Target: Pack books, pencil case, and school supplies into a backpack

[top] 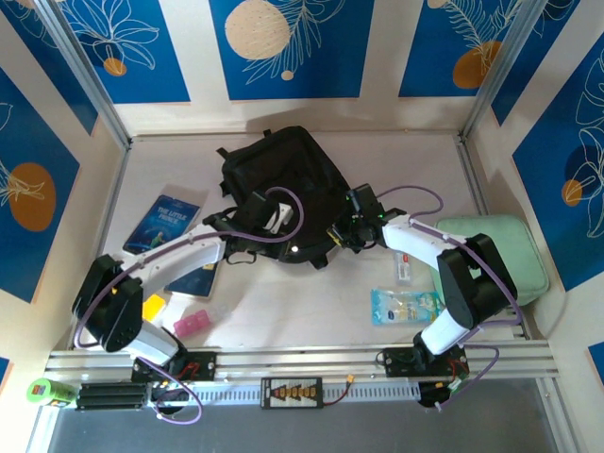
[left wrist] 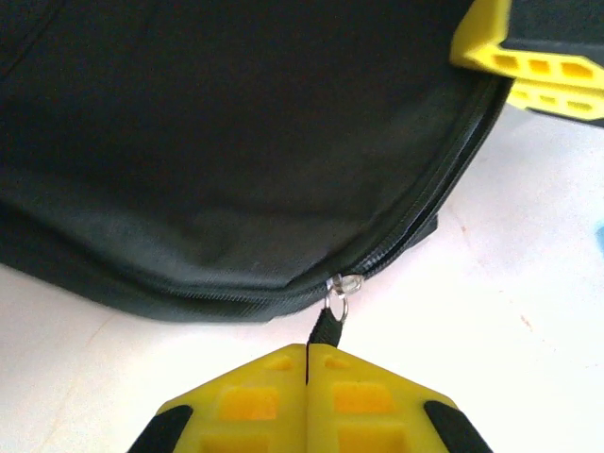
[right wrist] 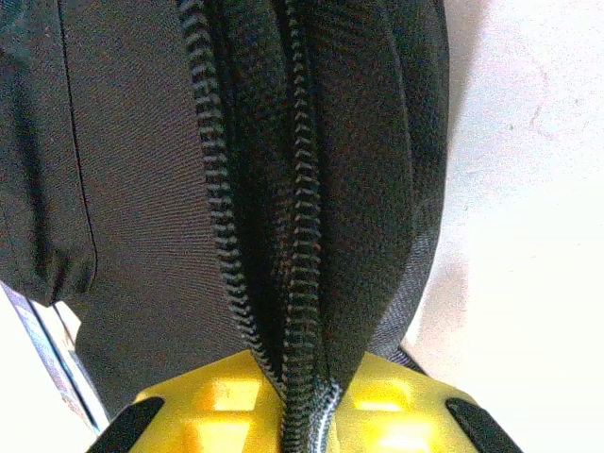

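Two-tool work on the backpack point(top: 283, 179) at the tabletop's far middle: pinched the zip pull point(left wrist: 328, 330) in the left tool point(left wrist: 309, 354), clamped the zippered seam point(right wrist: 302, 236) in the right tool point(right wrist: 304, 382). Looked like unzipping only, no packing done: spotted the dark blue book point(top: 162, 225) near the left edge, the mint-green case point(top: 491, 247) by the right edge.

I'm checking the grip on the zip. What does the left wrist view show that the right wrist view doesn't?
Left wrist adds: the zip pull with its metal ring, pinched between the shut left fingers, and the closed zip curving away. Right wrist adds: two rows of zip teeth running down into the right fingers, shut on the backpack seam. Shared: the black backpack fabric and the pale table.
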{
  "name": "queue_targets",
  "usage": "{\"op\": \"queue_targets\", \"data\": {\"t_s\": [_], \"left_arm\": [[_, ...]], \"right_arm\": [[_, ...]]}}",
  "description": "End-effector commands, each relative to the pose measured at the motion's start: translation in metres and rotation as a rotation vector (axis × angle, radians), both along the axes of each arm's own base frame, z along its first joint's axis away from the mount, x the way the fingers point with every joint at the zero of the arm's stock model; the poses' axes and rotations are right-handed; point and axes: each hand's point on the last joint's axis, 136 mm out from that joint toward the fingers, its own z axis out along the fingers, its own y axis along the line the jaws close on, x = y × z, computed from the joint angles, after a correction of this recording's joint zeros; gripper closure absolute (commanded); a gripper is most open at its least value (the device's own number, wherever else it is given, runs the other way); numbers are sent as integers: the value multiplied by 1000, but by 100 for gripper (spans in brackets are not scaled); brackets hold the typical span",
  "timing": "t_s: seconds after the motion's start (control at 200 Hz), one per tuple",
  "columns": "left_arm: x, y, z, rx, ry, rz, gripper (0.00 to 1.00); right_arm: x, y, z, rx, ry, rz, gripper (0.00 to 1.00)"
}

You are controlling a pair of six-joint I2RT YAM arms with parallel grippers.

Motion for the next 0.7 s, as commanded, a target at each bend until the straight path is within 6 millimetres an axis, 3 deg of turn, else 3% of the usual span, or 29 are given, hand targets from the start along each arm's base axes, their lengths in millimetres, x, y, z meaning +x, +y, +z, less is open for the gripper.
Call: {"op": "queue_targets", "data": {"t_s": [0.0,0.15,0.695], "left_arm": [[-18,33,-7,81,73,61,100],[-20,56,-19,165,68,88,100],[33,100,-52,317,73,171,100]], "right_arm": [[7,-12,13,-65,-48,-28,85],[4,-17,8,-97,-51,-39,86],[-16,-41,-3,-184,-22,-56,87]]}}
